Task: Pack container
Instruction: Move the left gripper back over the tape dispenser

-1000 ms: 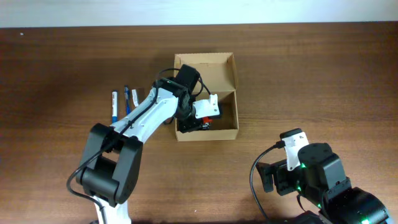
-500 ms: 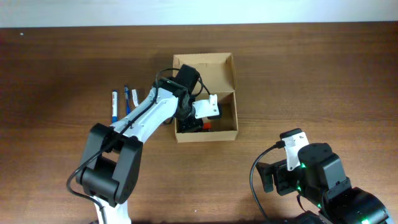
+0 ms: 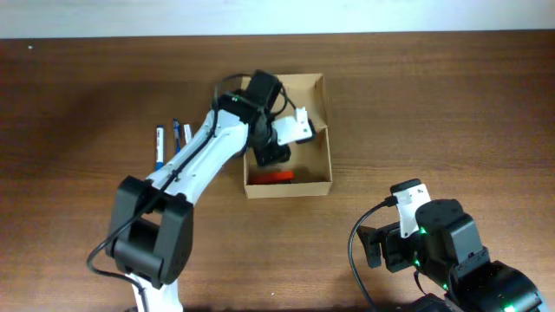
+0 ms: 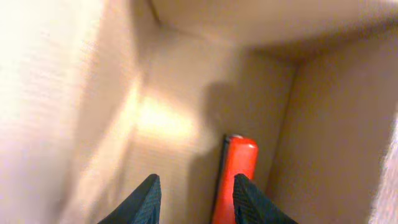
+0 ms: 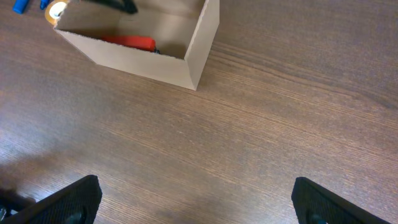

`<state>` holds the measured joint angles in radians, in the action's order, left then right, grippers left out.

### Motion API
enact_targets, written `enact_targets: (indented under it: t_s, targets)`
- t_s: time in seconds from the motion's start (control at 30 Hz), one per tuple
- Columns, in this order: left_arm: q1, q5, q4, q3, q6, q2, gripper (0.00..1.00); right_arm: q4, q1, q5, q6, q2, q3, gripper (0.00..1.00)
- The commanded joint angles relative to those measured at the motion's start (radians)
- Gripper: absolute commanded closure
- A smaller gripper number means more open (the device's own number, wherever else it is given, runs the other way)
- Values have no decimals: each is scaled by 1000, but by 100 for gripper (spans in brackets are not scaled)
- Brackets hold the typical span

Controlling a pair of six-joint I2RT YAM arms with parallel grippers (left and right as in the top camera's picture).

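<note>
The container (image 3: 328,160) is a tan cardboard box standing open in the middle of the table. A red pen (image 3: 270,177) lies on its floor along the near wall. My left gripper (image 3: 276,154) is rising above the box, just behind the pen. In the left wrist view its jaws (image 4: 198,194) are open and the red pen (image 4: 236,168) shows in the gap between them, by the inner side of the right fingertip, free of both. My right gripper (image 5: 199,199) hovers wide open over bare wood, well in front of the container (image 5: 143,62).
Three pens (image 3: 173,140) lie side by side on the table left of the box. The right wrist view shows a tape roll (image 5: 57,11) and a blue pen (image 5: 22,6) past the box's far-left corner. The right arm's base (image 3: 396,309) fills the front right.
The left gripper's jaws have opened and let go of the red pen, which now lies on the box floor. The gripper has drawn back toward the rear of the box. The right arm stayed still.
</note>
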<state>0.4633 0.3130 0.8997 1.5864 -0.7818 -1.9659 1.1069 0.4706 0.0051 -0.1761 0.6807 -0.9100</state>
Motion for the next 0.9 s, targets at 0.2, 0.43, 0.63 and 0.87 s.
enact_targets:
  t_s: [0.2,0.43,0.63,0.87]
  targets:
    - [-2,4,110,145,101,133,65,-3,6,-5,4,0,3,1]
    - [-38,-49,249,145,100,216,71,-3,6,-5,4,0,3,1]
    - [-117,-48,335,145,93,249,76,-3,6,-5,4,0,3,1]
    - [-290,5,343,140,85,281,76,-3,6,-5,4,0,3,1]
